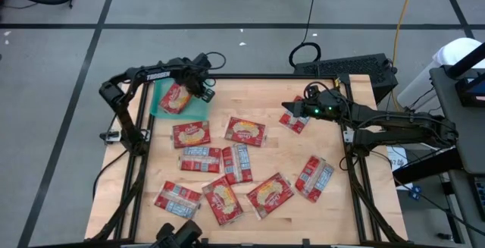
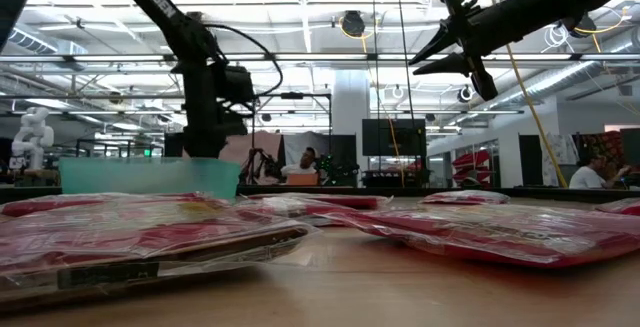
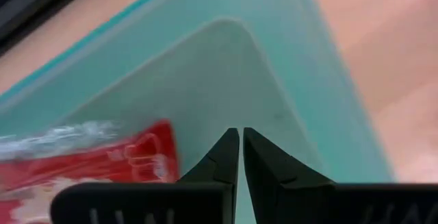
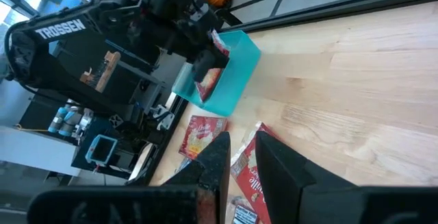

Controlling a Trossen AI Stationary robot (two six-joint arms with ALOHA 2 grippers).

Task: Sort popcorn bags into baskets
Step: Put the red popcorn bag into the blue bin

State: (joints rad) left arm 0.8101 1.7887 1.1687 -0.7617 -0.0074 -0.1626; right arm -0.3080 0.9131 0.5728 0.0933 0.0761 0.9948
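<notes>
Upper left of the high view: one popcorn bag (image 1: 174,98) lying in the teal basket (image 1: 158,96), so sorting only just begun. Left hand (image 1: 203,89) hovering over the basket's right edge, fingers pinched together on nothing, empty per its wrist view.

Centre and lower frame: nine bags remaining loose on the bench (image 1: 356,180), clustered (image 1: 245,132) from middle to lower edge, some overlapping.

Right of centre: right hand (image 1: 292,108) poised above the bag (image 1: 296,120) nearest it, fingers slightly parted, gripping nothing visible. Judging roughly one tenth done; only one basket in sight.
</notes>
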